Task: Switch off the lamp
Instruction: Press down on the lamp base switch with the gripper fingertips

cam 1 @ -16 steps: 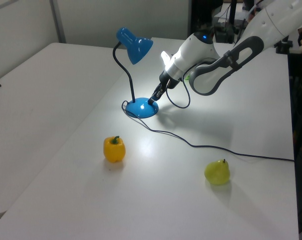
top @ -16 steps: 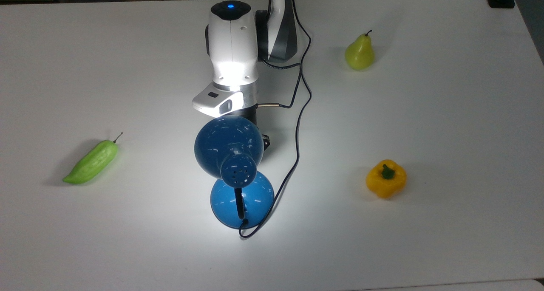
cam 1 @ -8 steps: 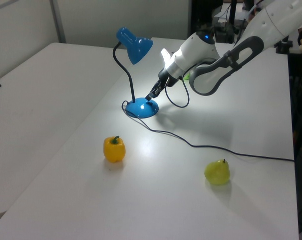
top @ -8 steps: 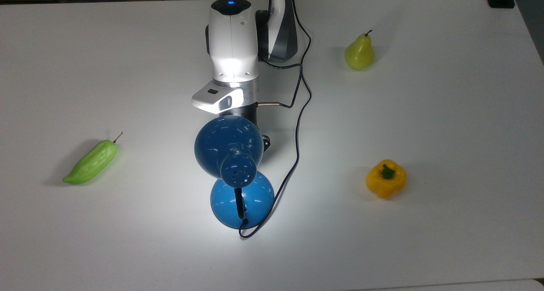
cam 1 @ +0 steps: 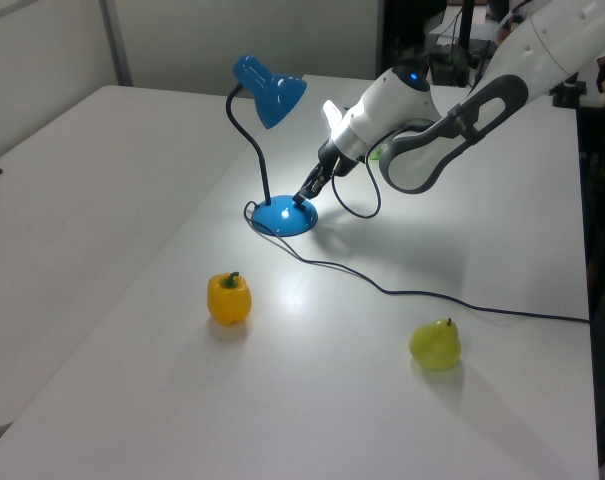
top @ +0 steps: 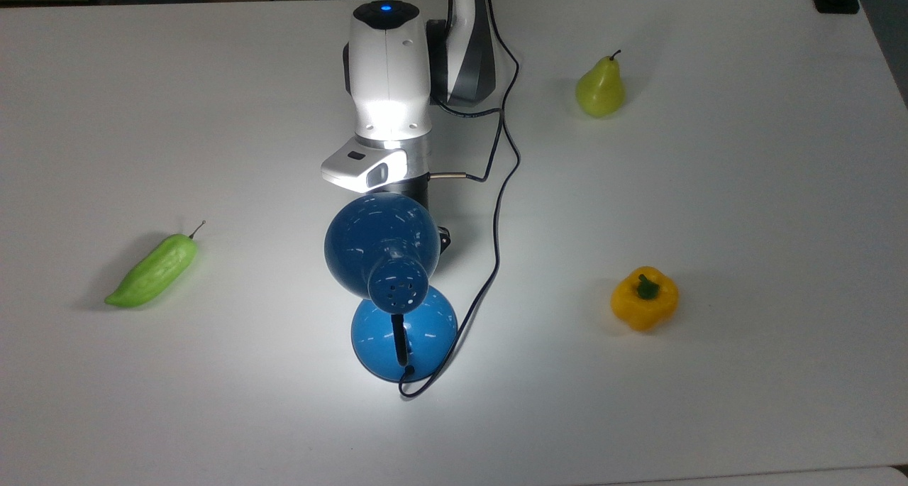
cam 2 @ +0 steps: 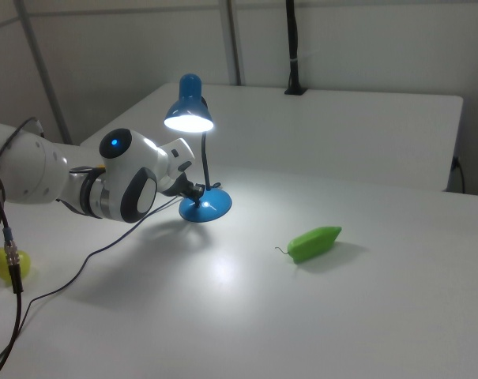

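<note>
The blue lamp (top: 379, 241) stands mid-table and is lit, casting a bright pool on the white table (top: 709, 188). Its dome shade (cam 1: 272, 92) hangs over its round blue base (cam 1: 282, 216) on a thin black neck. My gripper (cam 1: 305, 196) points down at the base's edge on the left view's right, its dark fingers together in a narrow tip, at or just above the base. In the right view my gripper (cam 2: 193, 191) sits beside the base (cam 2: 207, 207), on the right view's left. From the top view the shade covers most of my gripper.
The lamp's black cord (top: 496, 223) loops from the base past my arm (top: 386, 81). A yellow bell pepper (top: 644, 298) and a green pear (top: 600, 89) lie on the top view's right. On the top view's left lies a long green pepper (top: 152, 272).
My gripper tip rose slightly from the lamp base, then settled back a little. The lamp stays lit and has not moved.
</note>
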`<act>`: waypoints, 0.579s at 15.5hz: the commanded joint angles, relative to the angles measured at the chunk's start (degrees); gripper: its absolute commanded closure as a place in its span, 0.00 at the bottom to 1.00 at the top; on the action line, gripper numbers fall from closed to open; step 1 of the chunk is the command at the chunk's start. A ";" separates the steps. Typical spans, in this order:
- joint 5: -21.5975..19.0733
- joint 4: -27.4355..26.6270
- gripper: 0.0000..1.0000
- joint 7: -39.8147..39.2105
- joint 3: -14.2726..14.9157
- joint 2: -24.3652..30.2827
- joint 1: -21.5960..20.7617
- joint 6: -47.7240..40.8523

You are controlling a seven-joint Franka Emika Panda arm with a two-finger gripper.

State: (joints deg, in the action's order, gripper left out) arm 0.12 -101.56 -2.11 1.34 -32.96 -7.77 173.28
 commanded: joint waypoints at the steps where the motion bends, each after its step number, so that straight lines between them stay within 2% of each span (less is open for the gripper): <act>1: 1.20 -0.83 1.00 -1.05 0.24 -0.62 0.04 1.27; 5: 1.64 -1.00 1.00 -1.14 0.33 -0.70 0.12 1.09; 9: 1.90 -3.37 1.00 -2.02 0.33 -0.35 0.30 0.92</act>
State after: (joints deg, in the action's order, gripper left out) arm 1.18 -101.71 -2.24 1.38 -33.35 -7.67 173.59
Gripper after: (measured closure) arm 0.991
